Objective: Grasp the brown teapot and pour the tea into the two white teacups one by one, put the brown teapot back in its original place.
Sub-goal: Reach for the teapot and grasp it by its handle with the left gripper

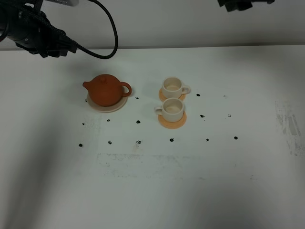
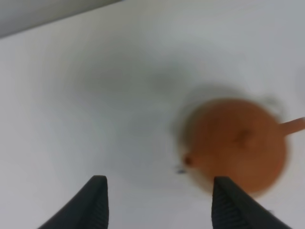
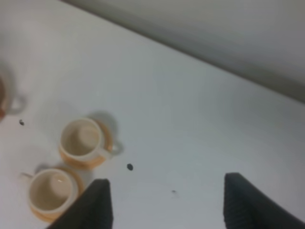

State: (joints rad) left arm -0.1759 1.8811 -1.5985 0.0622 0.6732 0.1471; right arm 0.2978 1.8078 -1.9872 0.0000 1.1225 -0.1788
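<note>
The left arm (image 1: 33, 31) hangs high over the back of the desk (image 1: 214, 181), behind the teapot (image 1: 106, 89) and off toward its spout side, with a black cable looping from it. Its claw (image 2: 159, 183) is released: the two dark fingers (image 2: 95, 200) stand wide apart with only bare desk between them, and it touches nothing. In its wrist view the teapot is blurred, lies beyond the fingertips and sits nearer one finger than the other. Of the right arm (image 1: 245, 4) only a dark piece shows at the top edge of the high view, well behind the teapot and past its handle side. Its claw (image 3: 167, 183) is also released and empty, hovering above open desk.

The teapot is squat, round and reddish-brown, with a small knob on its lid, a short spout and a loop handle. It stands upright on a pale saucer (image 1: 114, 107) whose rim shows around its base. On the teapot's handle side, near it but apart, stand two cream-white cups, the far cup (image 1: 172, 87) and the near cup (image 1: 172, 109), each upright on an orange coaster (image 1: 174, 123). The near cup's handle points toward the teapot's side; the far cup's points away. Small black dots (image 1: 138, 121) mark the desk around the teapot.
</note>
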